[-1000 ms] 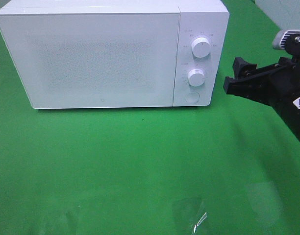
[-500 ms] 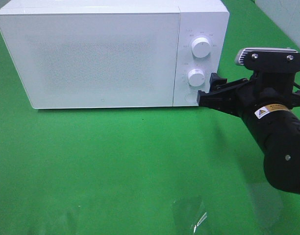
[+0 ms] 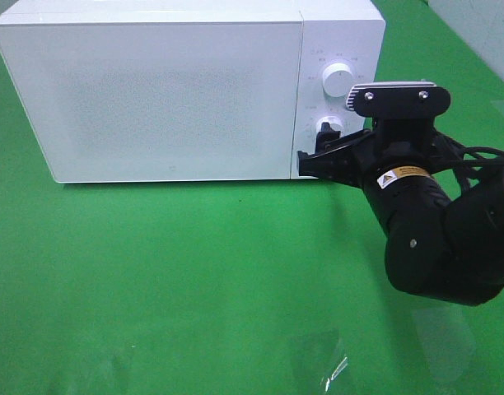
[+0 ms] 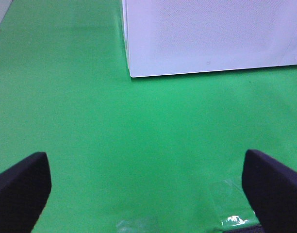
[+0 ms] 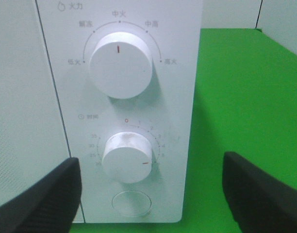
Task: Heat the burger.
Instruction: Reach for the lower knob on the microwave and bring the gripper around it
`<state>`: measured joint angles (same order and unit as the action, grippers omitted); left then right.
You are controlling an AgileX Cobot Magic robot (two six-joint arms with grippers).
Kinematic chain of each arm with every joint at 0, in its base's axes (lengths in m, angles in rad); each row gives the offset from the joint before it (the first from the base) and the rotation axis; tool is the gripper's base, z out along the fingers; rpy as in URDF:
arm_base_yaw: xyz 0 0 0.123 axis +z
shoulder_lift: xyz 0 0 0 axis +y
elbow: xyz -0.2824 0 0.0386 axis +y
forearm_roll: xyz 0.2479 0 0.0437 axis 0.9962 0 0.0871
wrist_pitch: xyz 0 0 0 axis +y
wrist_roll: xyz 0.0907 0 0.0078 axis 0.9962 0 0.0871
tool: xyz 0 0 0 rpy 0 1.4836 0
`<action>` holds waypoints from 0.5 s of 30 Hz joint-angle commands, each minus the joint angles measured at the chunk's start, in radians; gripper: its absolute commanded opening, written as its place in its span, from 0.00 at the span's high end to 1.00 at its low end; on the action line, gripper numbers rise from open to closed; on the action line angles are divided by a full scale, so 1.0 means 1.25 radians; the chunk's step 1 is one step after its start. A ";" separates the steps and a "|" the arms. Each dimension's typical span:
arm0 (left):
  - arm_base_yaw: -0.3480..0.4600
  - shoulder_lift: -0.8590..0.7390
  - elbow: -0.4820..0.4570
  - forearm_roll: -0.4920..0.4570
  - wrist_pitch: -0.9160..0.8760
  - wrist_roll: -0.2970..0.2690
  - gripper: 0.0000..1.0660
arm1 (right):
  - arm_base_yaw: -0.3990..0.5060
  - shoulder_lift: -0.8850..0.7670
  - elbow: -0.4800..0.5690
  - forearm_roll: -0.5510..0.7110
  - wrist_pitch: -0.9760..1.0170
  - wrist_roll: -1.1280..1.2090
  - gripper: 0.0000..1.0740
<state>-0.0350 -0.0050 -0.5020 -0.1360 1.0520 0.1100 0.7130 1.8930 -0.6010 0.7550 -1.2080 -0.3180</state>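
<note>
Green table (image 3: 194, 271), white microwave (image 3: 153, 90) on it, door shut; burger hidden, can't say where. My right claw (image 5: 148, 194) gapes empty at the timer knob (image 5: 128, 158) and round button (image 5: 131, 203). Left claw (image 4: 148, 189) spread wide, empty.

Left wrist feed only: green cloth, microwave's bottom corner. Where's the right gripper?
Observer: The right gripper is at the microwave's control panel, with its jaws open on either side of the lower knob.
Operator: Touching the knob?
Observer: No contact shows. In the right wrist view both fingers stand apart from it.
Operator: Timer set?
Observer: The lower knob's red mark is turned off zero, near the 5.
</note>
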 commanded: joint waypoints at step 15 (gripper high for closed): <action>0.002 -0.016 0.002 -0.003 -0.010 0.002 0.06 | -0.002 0.088 -0.104 -0.005 -0.034 -0.013 0.29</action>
<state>-0.0350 -0.0050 -0.5020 -0.1360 1.0520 0.1100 0.7130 1.9850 -0.7060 0.7550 -1.2090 -0.3180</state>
